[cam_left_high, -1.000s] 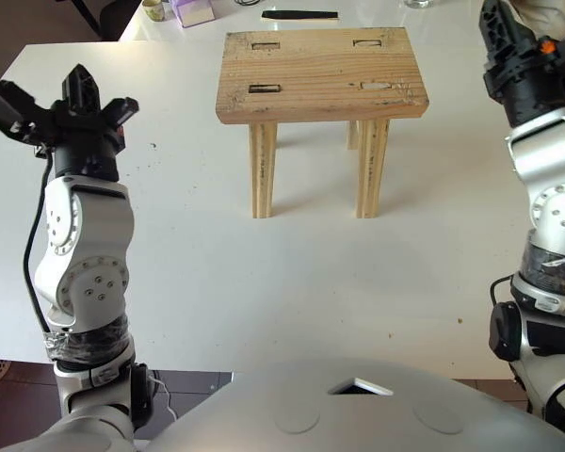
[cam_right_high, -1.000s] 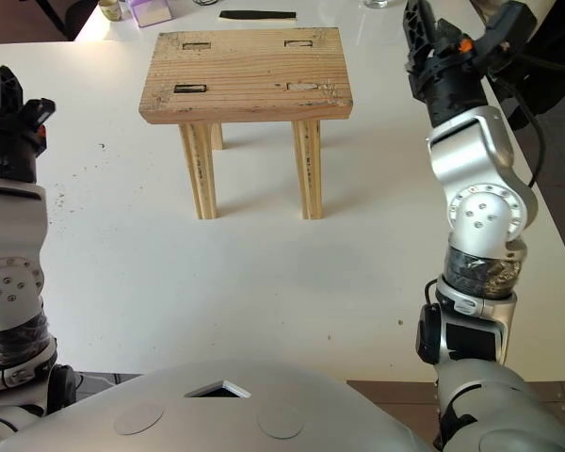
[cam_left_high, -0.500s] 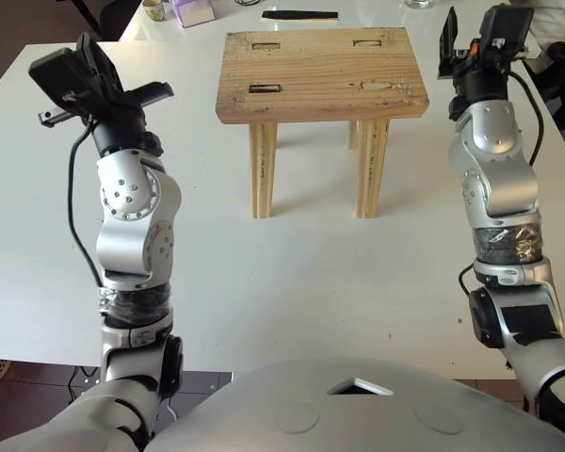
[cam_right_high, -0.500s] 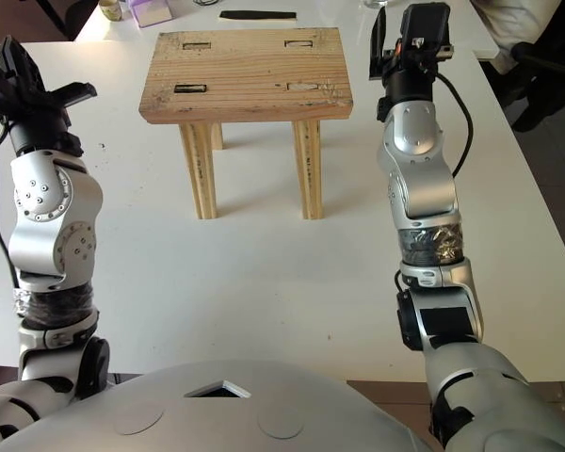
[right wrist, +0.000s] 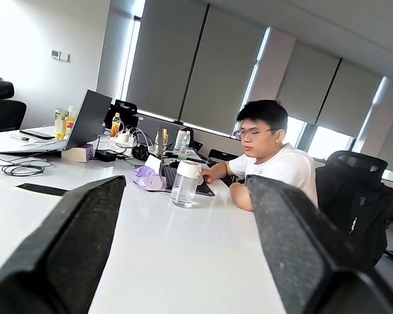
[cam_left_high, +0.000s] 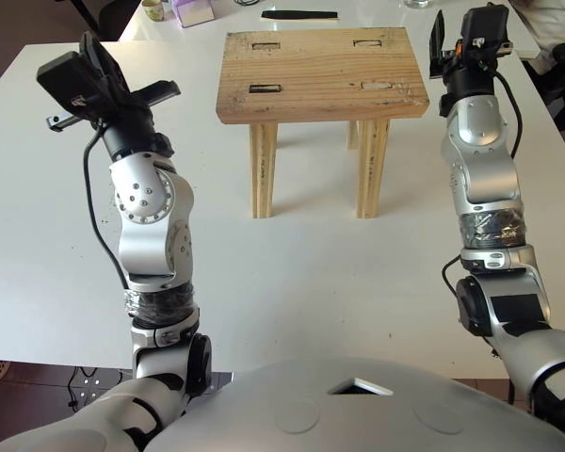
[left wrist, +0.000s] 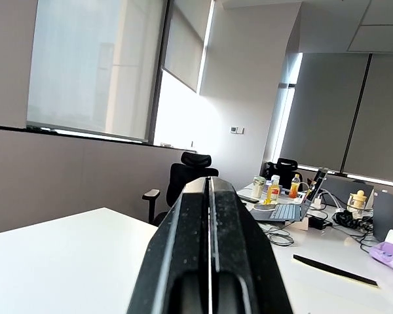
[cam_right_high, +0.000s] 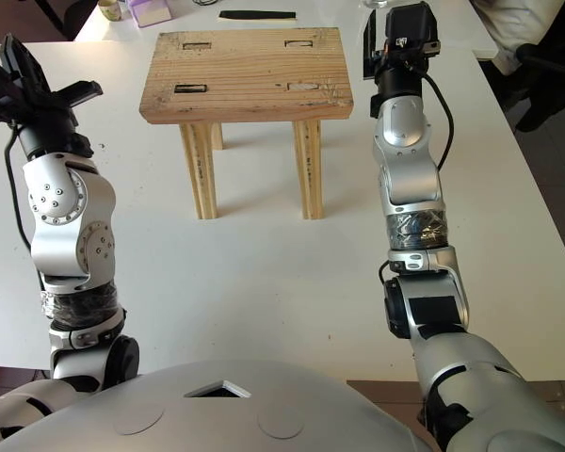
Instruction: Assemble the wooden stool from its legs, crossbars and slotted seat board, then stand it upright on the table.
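A purple box point(cam_left_high: 193, 11) and a black strip point(cam_left_high: 299, 15) lie beyond the stool point(cam_left_high: 320, 66), upright mid-table point(cam_left_high: 264, 282). The left gripper point(left wrist: 210, 196) (raised left of the seat) is pressed closed, empty. The right gripper point(right wrist: 183, 186), beside the seat's right edge, gapes wide, empty.

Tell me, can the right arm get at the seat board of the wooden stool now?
Probably yes: the right gripper is raised, jaws open, just beside the right edge of the pale wooden slotted seat board, with nothing between them.

Bright, even daylight; window point(left wrist: 92, 62) glows; soft shadow under stool point(cam_left_high: 320, 75); glare on table point(cam_left_high: 292, 282) far edge.
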You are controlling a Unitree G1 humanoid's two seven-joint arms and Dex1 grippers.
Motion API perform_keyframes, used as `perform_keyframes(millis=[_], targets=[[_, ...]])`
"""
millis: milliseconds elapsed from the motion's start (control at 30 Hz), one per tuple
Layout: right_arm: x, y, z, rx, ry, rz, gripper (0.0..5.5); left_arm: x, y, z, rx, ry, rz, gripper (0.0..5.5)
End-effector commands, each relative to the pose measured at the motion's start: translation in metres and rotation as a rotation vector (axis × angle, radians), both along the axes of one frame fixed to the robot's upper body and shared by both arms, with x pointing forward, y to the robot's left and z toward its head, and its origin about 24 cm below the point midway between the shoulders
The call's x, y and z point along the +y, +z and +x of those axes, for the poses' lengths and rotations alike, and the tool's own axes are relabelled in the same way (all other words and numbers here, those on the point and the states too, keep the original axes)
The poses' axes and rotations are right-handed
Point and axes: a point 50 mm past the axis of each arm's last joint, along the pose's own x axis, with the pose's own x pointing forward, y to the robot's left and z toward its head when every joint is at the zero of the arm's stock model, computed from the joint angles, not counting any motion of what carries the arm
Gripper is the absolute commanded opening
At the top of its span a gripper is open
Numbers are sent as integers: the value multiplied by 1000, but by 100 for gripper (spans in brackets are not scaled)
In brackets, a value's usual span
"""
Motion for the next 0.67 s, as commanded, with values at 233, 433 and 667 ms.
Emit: perform_keyframes(millis=[233, 433, 667], targets=[[-16, -16, -2, -5, -206, 80, 339, 3, -9, 40, 59, -99, -34, 0], [-15, -27, -11, -1, -258, 102, 339, 16, -4, 54, 58, -96, -41, 0], [-3, -34, -29, -8, -274, 129, 339, 31, -6, 60, 137, -73, -29, 0]])
